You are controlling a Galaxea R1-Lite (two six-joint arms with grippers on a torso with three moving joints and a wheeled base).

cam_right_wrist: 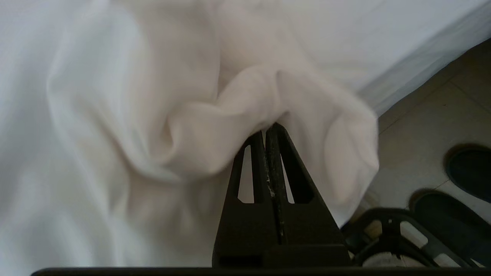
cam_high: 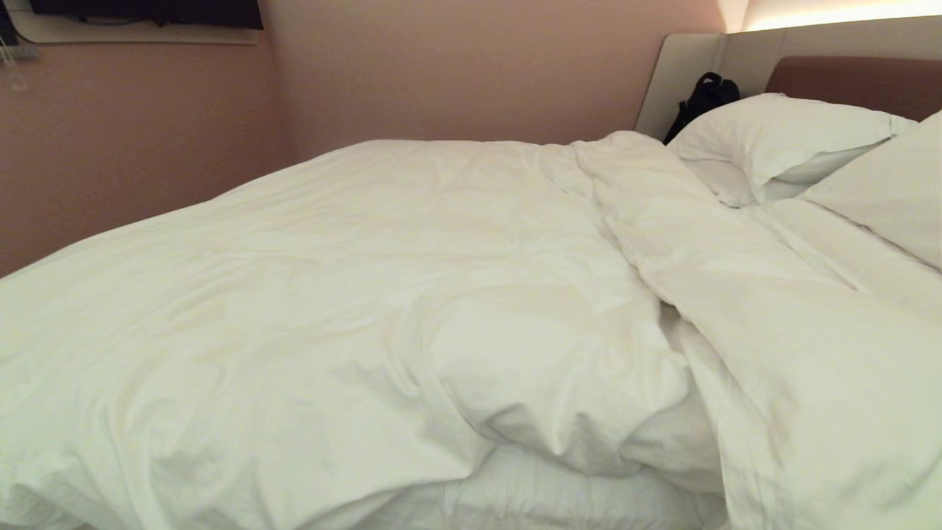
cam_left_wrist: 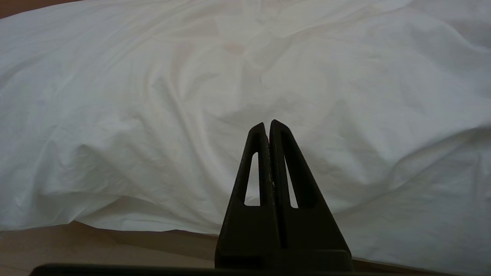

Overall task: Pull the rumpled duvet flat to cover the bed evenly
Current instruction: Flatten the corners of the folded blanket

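The white puffy duvet lies rumpled over the bed, with a thick fold bunched near the front edge and another ridge running back toward the brown padded headboard. Neither arm shows in the head view. In the right wrist view my right gripper is shut, and a gathered fold of the duvet is pinched at its tips beside the hanging edge. My left gripper is shut on nothing, parked in front of the duvet where it drapes over the bed's side.
Two plump white pillows lie at the head of the bed, with a black bag behind them. A pink wall runs along the far side. Tiled floor and part of my own base show below the right gripper.
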